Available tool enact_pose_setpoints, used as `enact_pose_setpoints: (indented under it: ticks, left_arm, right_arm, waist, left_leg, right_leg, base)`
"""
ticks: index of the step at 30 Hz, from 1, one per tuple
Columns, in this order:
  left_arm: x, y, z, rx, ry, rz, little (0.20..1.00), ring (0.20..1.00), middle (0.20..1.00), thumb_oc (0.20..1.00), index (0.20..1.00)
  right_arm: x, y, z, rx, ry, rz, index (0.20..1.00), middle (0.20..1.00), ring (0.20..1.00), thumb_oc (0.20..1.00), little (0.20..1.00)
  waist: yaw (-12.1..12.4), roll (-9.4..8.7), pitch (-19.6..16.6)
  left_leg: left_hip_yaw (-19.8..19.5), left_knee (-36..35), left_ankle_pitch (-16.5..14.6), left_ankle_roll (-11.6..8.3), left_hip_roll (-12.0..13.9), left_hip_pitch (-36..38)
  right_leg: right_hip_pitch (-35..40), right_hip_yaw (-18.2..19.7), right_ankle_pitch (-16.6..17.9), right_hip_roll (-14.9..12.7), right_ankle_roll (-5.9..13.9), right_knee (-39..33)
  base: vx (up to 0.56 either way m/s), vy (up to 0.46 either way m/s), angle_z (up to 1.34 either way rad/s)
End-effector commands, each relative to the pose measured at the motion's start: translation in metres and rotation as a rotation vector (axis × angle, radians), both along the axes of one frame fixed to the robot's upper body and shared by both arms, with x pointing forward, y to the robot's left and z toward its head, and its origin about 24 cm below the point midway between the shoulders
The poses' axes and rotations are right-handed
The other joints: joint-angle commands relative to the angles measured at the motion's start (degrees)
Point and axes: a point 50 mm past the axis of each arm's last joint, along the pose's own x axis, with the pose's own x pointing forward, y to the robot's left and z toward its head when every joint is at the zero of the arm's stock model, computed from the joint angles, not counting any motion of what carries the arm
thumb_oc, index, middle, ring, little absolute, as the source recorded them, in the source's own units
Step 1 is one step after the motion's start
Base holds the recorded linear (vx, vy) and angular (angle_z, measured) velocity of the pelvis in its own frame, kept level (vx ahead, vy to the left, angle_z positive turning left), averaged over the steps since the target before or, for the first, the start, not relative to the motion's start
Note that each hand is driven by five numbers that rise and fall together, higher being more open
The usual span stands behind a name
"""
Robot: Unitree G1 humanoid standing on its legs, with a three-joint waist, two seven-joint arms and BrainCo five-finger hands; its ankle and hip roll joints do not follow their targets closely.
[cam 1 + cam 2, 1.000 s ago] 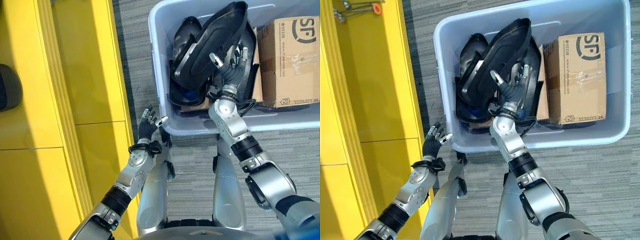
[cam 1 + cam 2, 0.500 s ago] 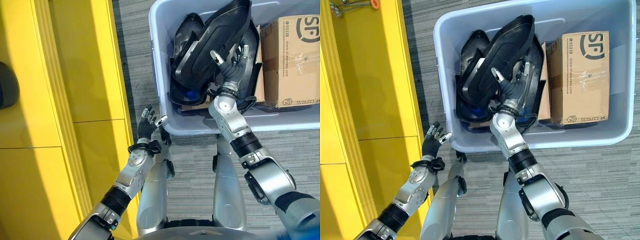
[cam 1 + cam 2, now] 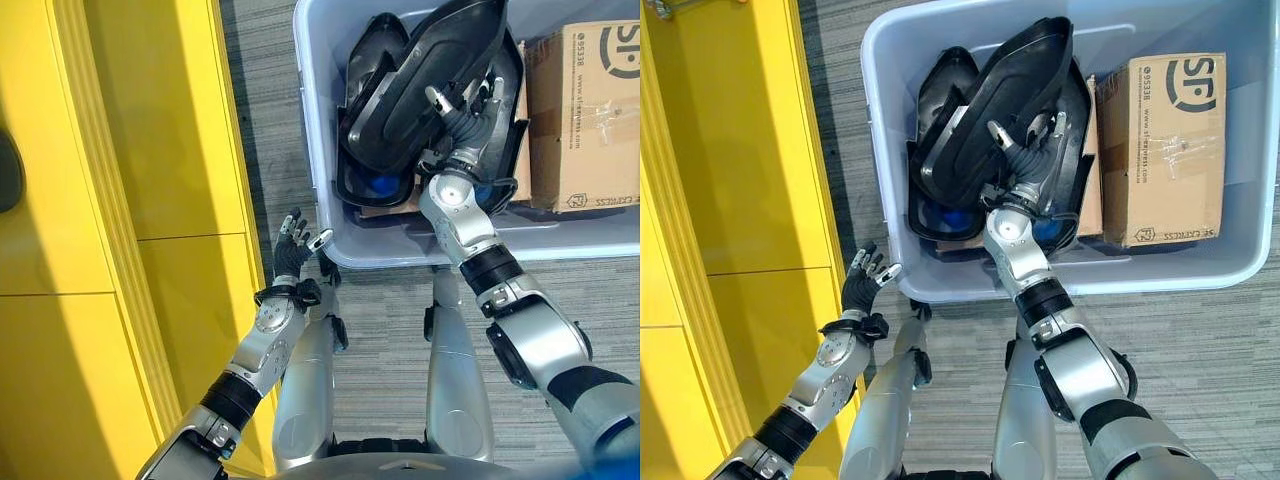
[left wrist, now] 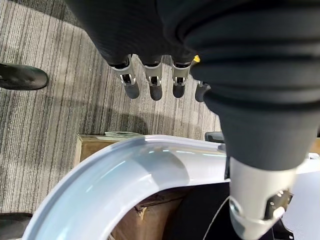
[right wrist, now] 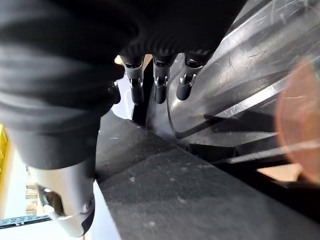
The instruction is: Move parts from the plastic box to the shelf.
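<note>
At the far left we see the yellow metal shelf (image 3: 150, 150), its flat surfaces running along the grey striped carpet floor (image 3: 262, 120).

Just right of the shelf edge, our left hand (image 3: 292, 252) is raised beside the near left corner of the translucent pale grey plastic box (image 3: 880, 130). Its fingers (image 4: 152, 82) are straight and spread, holding nothing; the thumb tip lies close to the box's rounded rim, but we cannot tell whether it touches. In the left wrist view, our own dark feet stand on the carpet on the near side of the box.

Inside the box, the left half holds the large black moulded plastic parts (image 3: 1010, 90), stacked and leaning against one another, the uppermost tilted with its far end raised toward the box's far wall. A blue item (image 3: 955, 218) shows beneath them, too hidden to identify.

Our right hand (image 3: 468, 115) is inside the box, laid against the right side of the top black part. Its fingers (image 5: 159, 82) are extended along the part's glossy surface, with the thumb apart on the opposite side; they are not curled around it.

At the right of the box stands a brown cardboard carton (image 3: 1165, 140), sealed with clear tape, just beside the black parts.
</note>
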Motion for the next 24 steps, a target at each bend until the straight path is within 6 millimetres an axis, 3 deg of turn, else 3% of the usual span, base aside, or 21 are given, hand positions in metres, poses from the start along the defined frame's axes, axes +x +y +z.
enact_pose_setpoints:
  ticks: [1,12,17,18,19,20,24]
  left_arm:
    - [0.001,0.000,0.024,0.026,-0.127,-0.025,1.000,1.000,1.000,1.000,1.000]
    - [0.001,-0.002,0.025,0.021,-0.133,-0.029,1.000,1.000,1.000,1.000,1.000]
    - [0.003,-0.003,0.027,0.030,-0.146,-0.046,1.000,1.000,1.000,1.000,1.000]
    - [0.003,-0.003,0.027,0.035,-0.145,-0.048,1.000,1.000,1.000,1.000,1.000]
    - [0.003,-0.003,0.027,0.035,-0.145,-0.048,1.000,1.000,1.000,1.000,1.000]
    - [0.003,-0.004,0.027,0.035,-0.145,-0.050,1.000,1.000,1.000,1.000,1.000]
    - [0.004,-0.005,0.028,0.031,-0.148,-0.056,1.000,1.000,1.000,1.000,1.000]
  right_arm:
    - [0.011,-0.006,0.017,0.027,0.007,-0.054,1.000,1.000,1.000,1.000,1.000]
    - [0.020,0.002,0.010,-0.030,0.089,-0.047,1.000,1.000,1.000,1.000,1.000]
    - [0.031,-0.020,-0.020,-0.123,0.291,-0.119,1.000,1.000,1.000,1.000,1.000]
    - [0.032,-0.021,-0.023,-0.144,0.311,-0.119,0.890,0.890,0.890,0.890,0.890]
    - [0.032,-0.021,-0.023,-0.144,0.311,-0.119,0.423,0.423,0.423,0.423,0.423]
    - [0.032,-0.022,-0.029,-0.150,0.337,-0.117,0.200,0.200,0.200,0.200,0.200]
    - [0.032,-0.021,-0.036,-0.169,0.368,-0.099,0.200,0.200,0.200,0.200,0.200]
  waist:
    - [3.86,-0.81,-1.02]
    - [4.84,-1.12,-1.02]
    - [6.06,-0.77,-1.02]
    - [6.20,-0.70,-1.02]
    - [6.18,-0.67,-1.02]
    - [6.29,-0.62,-1.02]
    - [6.50,-0.43,-1.02]
  left_leg:
    - [-0.86,0.36,-9.38,-2.24,2.92,7.42]
    - [-1.60,0.36,-9.16,-2.07,2.99,6.05]
    - [-2.19,0.36,-8.94,-1.81,2.76,5.36]
    - [-2.27,0.36,-8.94,-1.77,2.71,5.35]
    - [-2.29,0.36,-8.94,-1.77,2.71,5.33]
    - [-2.39,0.36,-8.92,-1.77,2.69,5.34]
    - [-2.63,0.36,-8.84,-1.69,2.53,5.58]
  right_leg:
    - [-8.85,-0.14,-8.35,-3.19,1.93,15.13]
    - [-9.78,-0.64,-8.46,-3.25,1.96,15.28]
    - [-10.09,-0.93,-8.48,-3.41,2.06,15.54]
    - [-10.07,-0.98,-8.46,-3.44,2.05,15.52]
    - [-10.06,-1.00,-8.46,-3.44,2.05,15.50]
    - [-10.01,-1.04,-8.46,-3.38,2.05,15.45]
    - [-9.52,-1.19,-8.26,-3.55,2.09,15.27]
  base:
    - [0.00,0.000,0.00]
    - [0.00,0.002,0.01]
    - [-0.01,0.006,0.02]
    - [-0.01,0.011,0.05]
    - [-0.01,0.016,0.05]
    - [0.00,0.000,0.00]
    - [0.00,0.000,0.00]
